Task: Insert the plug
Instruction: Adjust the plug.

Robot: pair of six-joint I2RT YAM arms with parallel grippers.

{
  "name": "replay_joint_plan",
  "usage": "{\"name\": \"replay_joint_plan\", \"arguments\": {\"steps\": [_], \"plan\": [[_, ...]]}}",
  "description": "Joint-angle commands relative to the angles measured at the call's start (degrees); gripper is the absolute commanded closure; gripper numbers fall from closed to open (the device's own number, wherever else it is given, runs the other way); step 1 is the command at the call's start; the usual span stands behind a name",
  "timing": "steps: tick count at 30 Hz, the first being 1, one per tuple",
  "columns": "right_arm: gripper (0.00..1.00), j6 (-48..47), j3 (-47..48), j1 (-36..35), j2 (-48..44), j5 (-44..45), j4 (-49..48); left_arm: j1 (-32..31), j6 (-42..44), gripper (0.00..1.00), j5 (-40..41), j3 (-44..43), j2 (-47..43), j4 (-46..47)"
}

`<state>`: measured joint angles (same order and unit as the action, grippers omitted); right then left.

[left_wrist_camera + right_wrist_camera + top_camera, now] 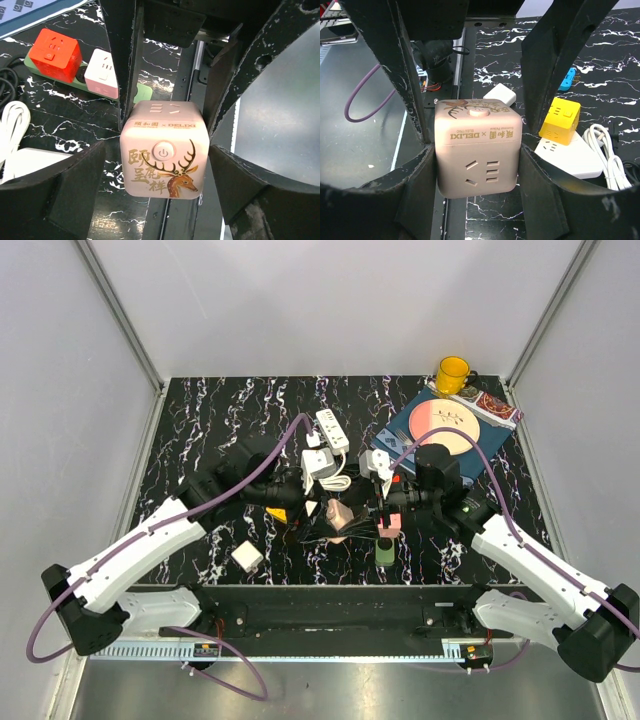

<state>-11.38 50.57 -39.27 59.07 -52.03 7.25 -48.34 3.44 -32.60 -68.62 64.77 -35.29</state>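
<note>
The black marble-patterned table (pixel 200 410) carries a white power strip (pixel 332 430), a green power strip (pixel 384 554), a small white cube adapter (pixel 247 557), a yellow mug (pixel 452 373) and a blue mat (pixel 405 420).

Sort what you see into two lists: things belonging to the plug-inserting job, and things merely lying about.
Job: beige cube socket, right fingers gripping it, left fingers open around it.
Lying about: yellow mug, plate, yellow cube socket, small white cube.

The pale pink socket cube (pixel 340 512) is held between the fingers of the right tool (pixel 477 115), just left of the green power strip (pixel 384 554). One face carries a round button, gold characters and a deer drawing, and the neighbouring face has socket holes
</note>
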Motion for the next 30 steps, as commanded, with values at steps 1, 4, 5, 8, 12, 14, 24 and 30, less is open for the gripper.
{"name": "replay_joint_plan", "arguments": {"steps": [1,4,5,8,12,14,24,30], "plan": [[0.99,-1.1,3.22,-0.2,-0.62,-1.23,-1.8,0.35,-2.74,0.14,-4.13,-3.19,1.23,1.89],[0.99,-1.1,3.14,-0.37,-0.71,-0.79,-2.32,0.61,-3.26,0.17,-5.28,-2.84,2.02,1.8],[0.99,-1.1,3.05,-0.2,-0.88,-0.79,-2.32,0.87,-3.27,0.17,-5.89,-2.75,2.2,1.71],[0.99,-0.75,2.7,-0.28,-1.41,-0.7,-2.94,1.23,-3.35,0.24,-8.35,-2.66,2.73,1.8],[0.99,-0.49,2.26,-0.11,-1.41,-0.62,-3.55,2.02,-3.27,0.36,-12.38,-2.22,3.43,1.71],[0.99,-0.49,1.99,-0.2,-1.41,-0.7,-3.55,2.72,-3.27,0.38,-13.45,-1.87,3.34,1.8],[0.96,-0.14,1.9,-0.2,-0.53,-2.28,-3.55,3.69,2.7,0.48,-17.23,-0.55,-0.17,-0.74],[0.93,0.13,2.17,-0.2,0.26,-3.43,-3.47,4.21,6.05,0.6,-17.59,-0.99,-1.32,-3.91]]}}
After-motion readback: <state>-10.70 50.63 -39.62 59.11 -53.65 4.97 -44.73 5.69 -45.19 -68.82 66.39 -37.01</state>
